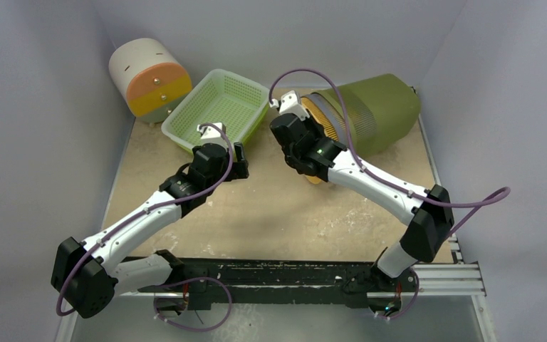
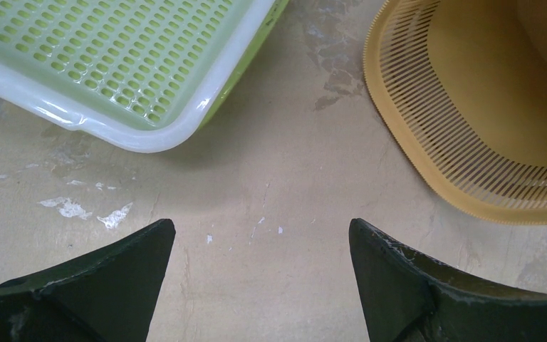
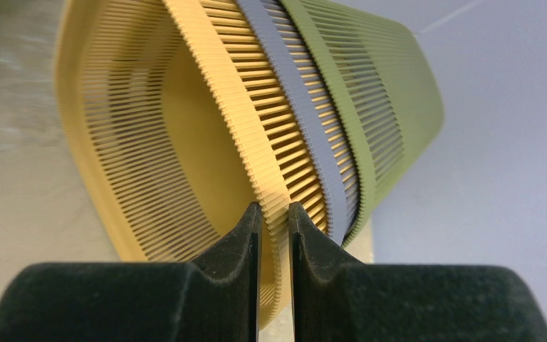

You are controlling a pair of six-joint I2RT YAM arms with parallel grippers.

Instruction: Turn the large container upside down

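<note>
The large container (image 1: pixel 381 110) lies on its side at the back right, mouth facing left. It is a nest of slatted bins: an olive outer shell (image 3: pixel 392 92), a grey one (image 3: pixel 306 107) and a yellow inner one (image 3: pixel 185 128). My right gripper (image 3: pixel 274 210) is shut on the yellow rim at the mouth, one finger inside and one outside; from above it (image 1: pixel 300 121) sits at the container's left end. My left gripper (image 2: pixel 262 224) hangs open over bare table, nothing between its fingers. The yellow rim (image 2: pixel 427 142) shows at its upper right.
A light green perforated basket (image 1: pixel 221 110) stands at the back centre, just beyond the left gripper (image 1: pixel 222 146), its corner (image 2: pixel 114 64) close by. A white, orange and yellow container (image 1: pixel 149 78) lies at the back left corner. Grey walls enclose three sides of the table.
</note>
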